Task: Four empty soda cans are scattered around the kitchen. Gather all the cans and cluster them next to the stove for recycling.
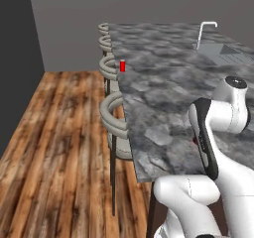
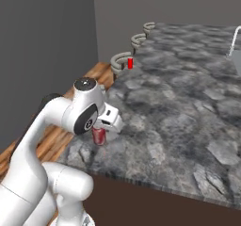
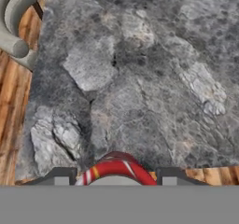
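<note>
Gripper: the gripper (image 3: 115,176) is sitting low over the near corner of the worktop (image 2: 179,112), its two dark fingertips (image 3: 59,176) flanking a red can rim at 6 o'clock in the hand view; the jaws are pinching the near soda can (image 2: 99,135), one on each side

Near can: in the right base view it is standing upright under the white hand, at about 8 o'clock of that view, close to the worktop's front corner; I cannot tell whether it is resting on the stone or just clear of it

Key relation: the held can's long axis is running vertical, in line with the gripper's reach; the can is lying straight ahead of the hand between the fingers, not beside them, so the coming move is likely turning on carrying it, not on reaching for it

Far can: a second soda can (image 1: 122,66) is standing upright on the worktop's left edge, at 11 o'clock from the gripper in the left base view, well apart from it and just beside a stool (image 1: 110,66)

Beyond: a sink with a white tap (image 1: 206,31) is lying at the far right of the worktop, at 1 o'clock

Judgement: two cans are accounted for here, and the grasped one seems to be awaiting transport toward the stove
</note>
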Controlling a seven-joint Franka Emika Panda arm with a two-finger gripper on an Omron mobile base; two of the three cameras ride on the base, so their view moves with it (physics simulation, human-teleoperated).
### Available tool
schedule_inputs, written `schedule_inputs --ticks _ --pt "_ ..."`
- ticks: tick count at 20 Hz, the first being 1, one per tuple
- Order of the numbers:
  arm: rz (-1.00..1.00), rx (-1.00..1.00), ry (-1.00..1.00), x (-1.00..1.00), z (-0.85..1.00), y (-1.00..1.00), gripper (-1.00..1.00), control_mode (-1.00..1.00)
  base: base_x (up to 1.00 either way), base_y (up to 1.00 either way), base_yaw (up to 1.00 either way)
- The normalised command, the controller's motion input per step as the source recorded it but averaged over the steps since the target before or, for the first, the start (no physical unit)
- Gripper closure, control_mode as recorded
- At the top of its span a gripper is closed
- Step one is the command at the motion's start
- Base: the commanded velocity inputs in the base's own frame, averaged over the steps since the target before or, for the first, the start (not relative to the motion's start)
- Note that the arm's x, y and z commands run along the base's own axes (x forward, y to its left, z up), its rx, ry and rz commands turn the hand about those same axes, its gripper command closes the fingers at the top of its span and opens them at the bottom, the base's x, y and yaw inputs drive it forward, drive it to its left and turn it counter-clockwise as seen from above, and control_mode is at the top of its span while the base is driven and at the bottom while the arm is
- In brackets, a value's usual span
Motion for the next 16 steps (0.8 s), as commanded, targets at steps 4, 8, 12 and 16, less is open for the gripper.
schedule_inputs --ticks 4,8,12,16 --pt "-0.01 0.0 0.21 -0.45 0.57 0.0 1.0 -1.0 0.0 0.0 0.0" --pt "0.01 0.0 0.08 -0.32 0.41 0.0 1.0 -1.0 0.0 0.0 0.0" --pt "0.08 0.01 0.0 0.0 0.26 0.0 1.0 -1.0 0.0 0.0 0.0" --pt "0.0 0.0 0.07 -0.21 0.17 0.0 1.0 -1.0 0.0 0.0 0.0"
